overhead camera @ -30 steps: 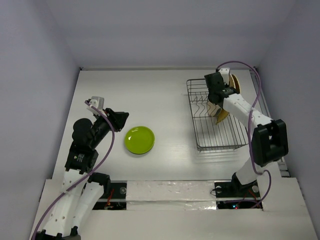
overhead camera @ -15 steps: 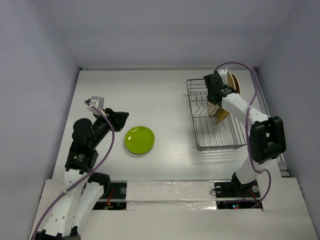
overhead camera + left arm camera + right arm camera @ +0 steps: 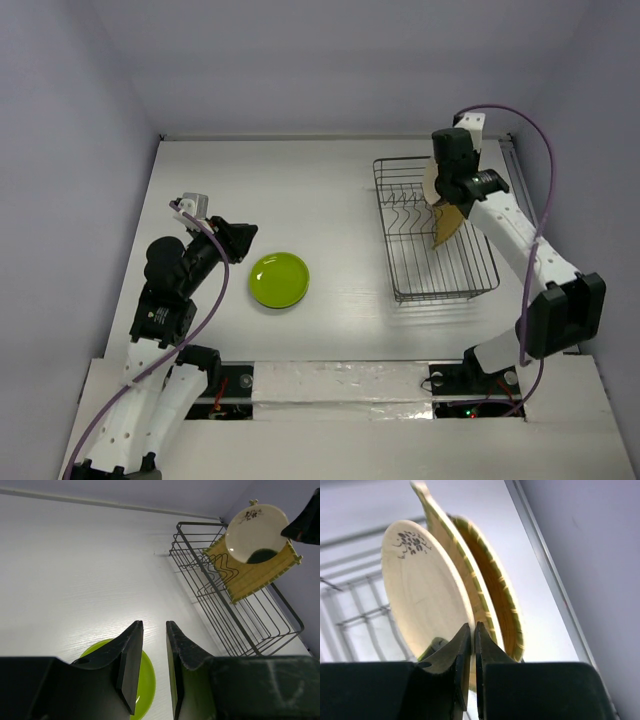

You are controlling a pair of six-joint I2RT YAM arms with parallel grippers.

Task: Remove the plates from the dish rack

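Pinching the rim of the round cream plate with a dark patch (image 3: 422,590), the right gripper (image 3: 471,626) is clenched on it. Its own wrist view shows this close up, while from overhead the arm hides the grip. The plate is upright at the far right corner of the dark wire dish rack (image 3: 440,270), which sits by the right edge of the white desk (image 3: 300,190). Whether its lower edge rests in the prongs cannot be told. Only the left wrist view shows the plate's whole face, in front of a tilted square yellow ribbed plate (image 3: 250,575). The left gripper (image 3: 154,624) hovers toward the left edge, fingers narrowly parted with nothing between them. It is high up near a round lime-green plate (image 3: 279,279), which lies flat on the desk, well apart from the rack.
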